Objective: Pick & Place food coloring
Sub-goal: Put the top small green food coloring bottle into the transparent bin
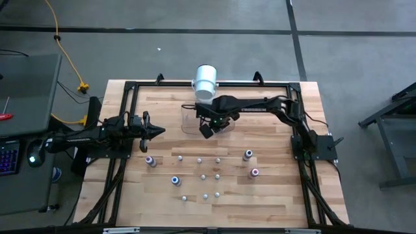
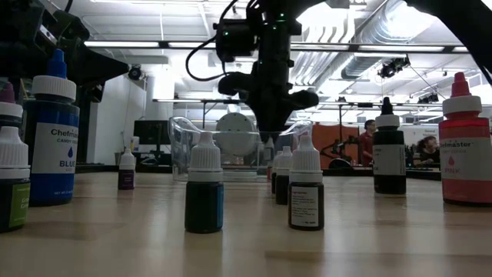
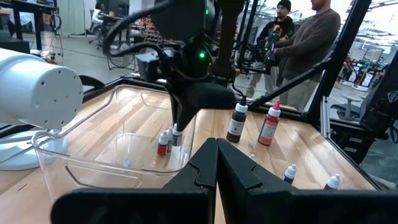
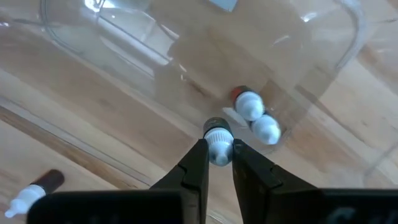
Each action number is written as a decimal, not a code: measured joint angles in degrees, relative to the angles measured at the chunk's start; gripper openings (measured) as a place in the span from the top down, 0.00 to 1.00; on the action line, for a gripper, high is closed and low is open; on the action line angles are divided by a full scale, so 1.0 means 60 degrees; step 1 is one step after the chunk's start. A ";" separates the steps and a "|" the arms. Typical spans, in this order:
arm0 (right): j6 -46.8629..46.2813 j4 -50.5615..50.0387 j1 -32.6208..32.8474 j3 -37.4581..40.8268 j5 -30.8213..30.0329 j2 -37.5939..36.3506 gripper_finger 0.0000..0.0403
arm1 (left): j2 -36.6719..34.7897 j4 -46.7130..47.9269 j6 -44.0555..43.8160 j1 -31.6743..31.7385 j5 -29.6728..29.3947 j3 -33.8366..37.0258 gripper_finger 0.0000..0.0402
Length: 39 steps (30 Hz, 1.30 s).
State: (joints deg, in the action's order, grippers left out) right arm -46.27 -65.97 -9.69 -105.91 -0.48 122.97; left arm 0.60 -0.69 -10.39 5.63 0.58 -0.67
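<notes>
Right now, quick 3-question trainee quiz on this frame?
1. True or false: the right gripper holds a small white-capped bottle over the clear plastic tub.
2. How many bottles already stand inside the tub, by the right wrist view? A) none B) two C) five
3. Fill in: the left gripper, waiting at the table's left side, has its fingers ____.

Key: 1 true; 2 B; 3 shut.
</notes>
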 joint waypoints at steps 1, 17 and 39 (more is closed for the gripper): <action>0.0002 0.0020 0.0005 0.0000 -0.0004 0.0036 0.88 | 0.0000 0.0003 -0.0003 0.0000 -0.0003 0.0000 1.00; 0.0143 0.0112 -0.0041 0.0000 -0.0180 0.0343 0.88 | 0.0000 0.0002 -0.0001 -0.0001 -0.0015 0.0000 1.00; 0.0286 0.0156 -0.0117 0.0000 0.0000 0.0343 0.81 | 0.0000 0.0004 -0.0003 0.0000 -0.0018 0.0000 1.00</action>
State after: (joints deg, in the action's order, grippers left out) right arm -44.55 -65.04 -10.39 -105.91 -0.48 125.03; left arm 0.60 -0.67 -10.41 5.63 0.47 -0.67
